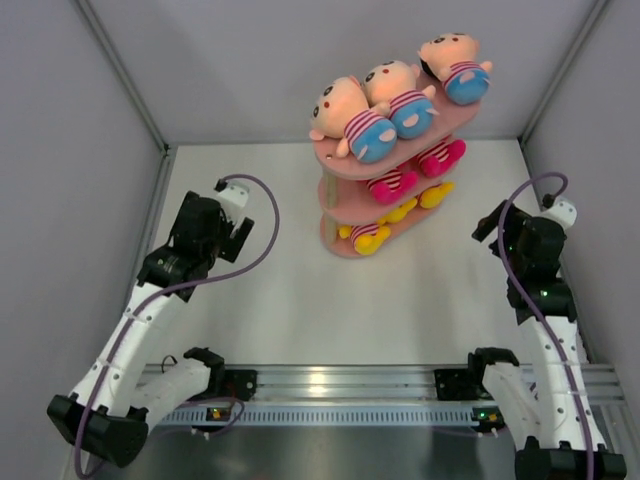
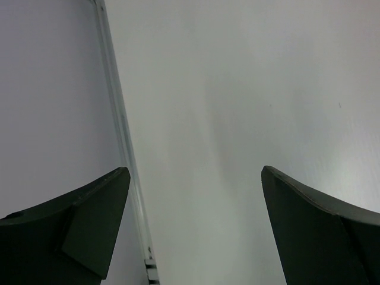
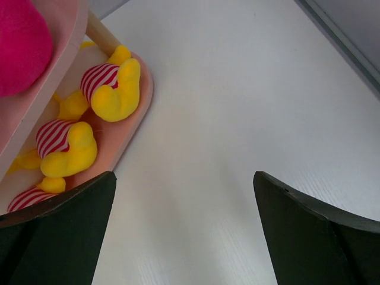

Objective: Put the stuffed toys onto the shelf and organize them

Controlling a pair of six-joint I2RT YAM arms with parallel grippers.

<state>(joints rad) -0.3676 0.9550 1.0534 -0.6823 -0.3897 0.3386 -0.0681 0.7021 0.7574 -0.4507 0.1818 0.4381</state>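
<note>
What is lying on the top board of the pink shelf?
Three peach-headed toys in striped shirts and blue bottoms lie in a row, covering most of the top board; its surface under them is hidden.

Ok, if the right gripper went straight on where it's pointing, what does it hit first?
Probably bare table, beside the shelf's bottom board and its yellow toys; the open right gripper seems aimed past them, though depth is unclear.

No readable text, labels, brands, numbers or signs anywhere: none on toys, shelf, arms, rail or table.
</note>
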